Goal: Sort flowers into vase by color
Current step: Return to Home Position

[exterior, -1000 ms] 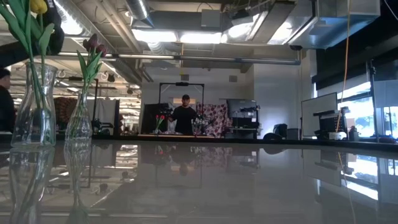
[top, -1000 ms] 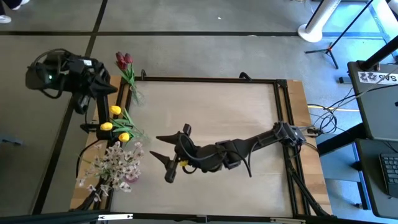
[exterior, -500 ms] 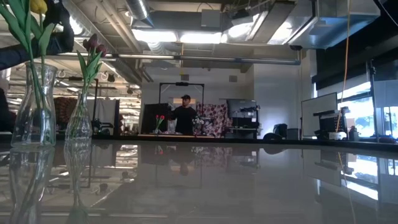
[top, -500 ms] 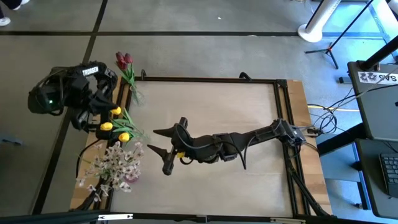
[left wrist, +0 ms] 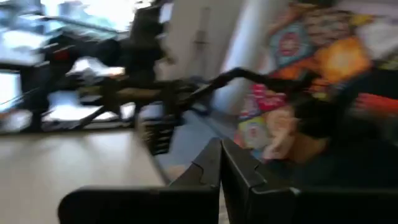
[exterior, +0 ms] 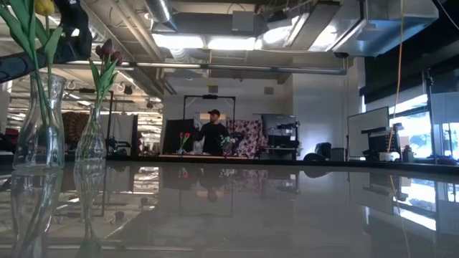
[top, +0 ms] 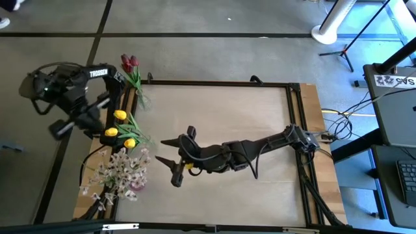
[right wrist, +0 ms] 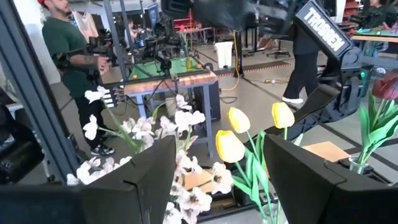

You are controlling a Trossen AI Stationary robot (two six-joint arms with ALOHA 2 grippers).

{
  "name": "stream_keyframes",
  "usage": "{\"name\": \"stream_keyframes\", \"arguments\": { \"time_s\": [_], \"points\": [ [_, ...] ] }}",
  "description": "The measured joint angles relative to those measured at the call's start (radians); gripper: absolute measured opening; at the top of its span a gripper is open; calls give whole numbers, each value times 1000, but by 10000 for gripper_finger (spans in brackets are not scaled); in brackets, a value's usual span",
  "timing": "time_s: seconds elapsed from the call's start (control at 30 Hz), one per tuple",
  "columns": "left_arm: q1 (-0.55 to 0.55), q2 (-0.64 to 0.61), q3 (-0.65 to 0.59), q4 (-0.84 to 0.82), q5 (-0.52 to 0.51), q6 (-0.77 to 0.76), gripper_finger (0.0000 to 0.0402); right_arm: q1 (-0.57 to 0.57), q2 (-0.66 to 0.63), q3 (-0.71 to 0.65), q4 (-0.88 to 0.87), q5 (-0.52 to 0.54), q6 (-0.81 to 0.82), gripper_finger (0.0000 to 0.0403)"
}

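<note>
Three sorted bunches in a row along the left edge of the pale wooden worktop (top: 221, 110).

Far to near: dark red tulips (top: 130, 63), yellow tulips (top: 120, 127), sprays of tiny white blossoms (top: 120, 169). Thin green tulip stalks upright, leaning slightly, in narrow-necked clear glass vases (exterior: 39, 129). Right claw (top: 169, 159) spread wide and empty over mid-worktop, facing left toward the yellow and white bunches. Left claw (left wrist: 221, 149) pinched closed, off the left edge beside the tulips. Person (exterior: 213, 132) far off in the room.
</note>
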Motion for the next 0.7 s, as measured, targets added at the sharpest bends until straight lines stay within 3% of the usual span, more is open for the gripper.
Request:
{"name": "stream_keyframes", "arguments": {
  "time_s": [0.1,0.3,0.5,0.7],
  "points": [
    [-41,0,-14,192,66,168,0,0,0,0,0,0,0,241],
    [-49,3,-81,504,324,452,0,-2,0,0,0,-2,5,241],
    [-27,1,-112,617,660,494,0,5,0,0,-12,-10,57,241],
    [27,3,-204,741,751,462,0,4,0,0,-14,-17,81,241]
  ]
}}
